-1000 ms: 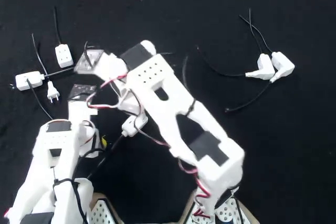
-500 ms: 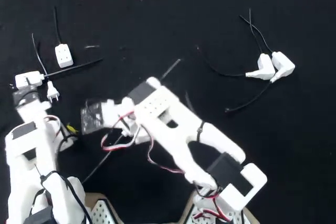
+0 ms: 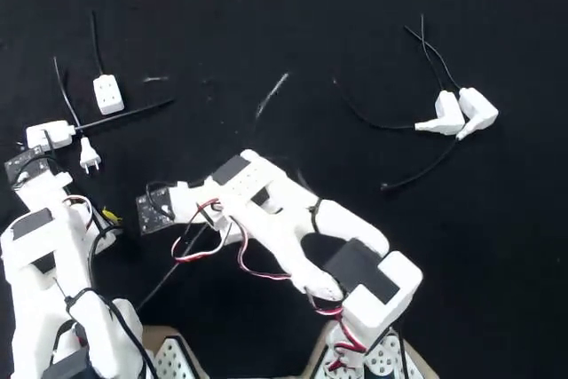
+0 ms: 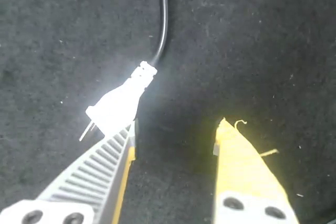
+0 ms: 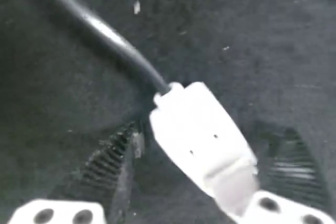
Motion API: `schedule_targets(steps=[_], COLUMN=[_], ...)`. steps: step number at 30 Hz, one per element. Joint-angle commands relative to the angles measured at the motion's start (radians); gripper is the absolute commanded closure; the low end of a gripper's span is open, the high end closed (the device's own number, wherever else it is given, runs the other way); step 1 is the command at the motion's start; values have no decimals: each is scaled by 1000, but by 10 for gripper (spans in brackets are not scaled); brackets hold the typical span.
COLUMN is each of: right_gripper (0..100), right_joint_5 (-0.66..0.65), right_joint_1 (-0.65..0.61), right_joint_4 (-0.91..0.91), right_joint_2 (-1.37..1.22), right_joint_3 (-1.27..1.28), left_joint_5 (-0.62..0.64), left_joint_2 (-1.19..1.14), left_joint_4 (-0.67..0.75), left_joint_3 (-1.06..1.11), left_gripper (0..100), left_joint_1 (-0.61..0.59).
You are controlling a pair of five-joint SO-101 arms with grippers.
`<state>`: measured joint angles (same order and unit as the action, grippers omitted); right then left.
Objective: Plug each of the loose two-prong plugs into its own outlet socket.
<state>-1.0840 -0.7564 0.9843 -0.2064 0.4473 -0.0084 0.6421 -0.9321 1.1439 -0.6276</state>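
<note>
Left wrist view has the left pincer [image 4: 176, 127] spread wide over the black tabletop [image 4: 252, 35]. Its ribbed grey finger [image 4: 100, 166] and yellow finger [image 4: 239, 161] stand well apart and pinch nothing. A white two-prong plug [image 4: 118, 106] lies flat just at the tip of the ribbed finger, outside the gap. Its prongs are bare and its black cord [image 4: 164, 14] runs away from the pincer.

In the high view this pincer [image 3: 25, 164] sits near the tabletop's left edge. It is close to the plug [image 3: 89, 157] and to a white socket block [image 3: 49, 135], which the plug lies near, not in. Farther back a second socket [image 3: 108, 93] lies holes-up with nothing in them.

The right pincer [image 5: 205, 134] is also spread. A white block [image 5: 199, 129] on a thick black cable [image 5: 105, 35] lies slantwise in the gap. Whether the fingers touch it, and whether it is a plug or a socket, cannot be told. From above, the right pincer [image 3: 155, 210] is low over the tabletop, close to the left arm.

Well apart, at the far right, two white pieces [image 3: 448, 117] lie touching each other, each with a cord. Whether one is plugged into the other cannot be told.
</note>
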Motion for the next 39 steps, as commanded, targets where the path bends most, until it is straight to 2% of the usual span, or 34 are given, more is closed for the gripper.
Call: schedule_targets(steps=[1, 2, 4, 6, 10, 14, 18, 23, 26, 30, 35, 39], right_gripper=[926, 994, 957, 992, 988, 988, 987, 987, 987, 987, 987, 987], right_joint_5=[-9, 5, 71, 121, 222, 397, 486, 571, 582, 595, 761, 802], right_joint_1=[5, 17, 64, 114, 256, 512, 815, 1034, 1071, 1049, 1036, 1010], right_joint_4=[-5, -5, 11, 54, 187, 279, 347, 365, 364, 362, 370, 384], right_joint_2=[8, 16, 44, 87, 217, 323, 325, 220, 105, -110, -378, -550], right_joint_3=[-24, -36, -58, -91, -150, -239, -371, -496, -582, -750, -1036, -1231], left_joint_5=[5, 5, 3, 3, 3, 3, 3, 3, 3, 2, 2, 2], left_joint_2=[6, 6, 6, 6, 6, 5, 5, 0, -2, -3, 5, 5], left_joint_4=[12, 12, 12, 12, 12, 12, 12, 14, 14, 14, 71, 100], left_joint_3=[-56, -54, -53, -53, -53, -53, -53, -51, -51, -50, -7, 7], left_gripper=[755, 755, 755, 755, 755, 755, 755, 755, 755, 755, 755, 755], left_joint_1=[-5, -5, -5, -5, -5, -4, -4, 51, 65, 64, 61, 64])
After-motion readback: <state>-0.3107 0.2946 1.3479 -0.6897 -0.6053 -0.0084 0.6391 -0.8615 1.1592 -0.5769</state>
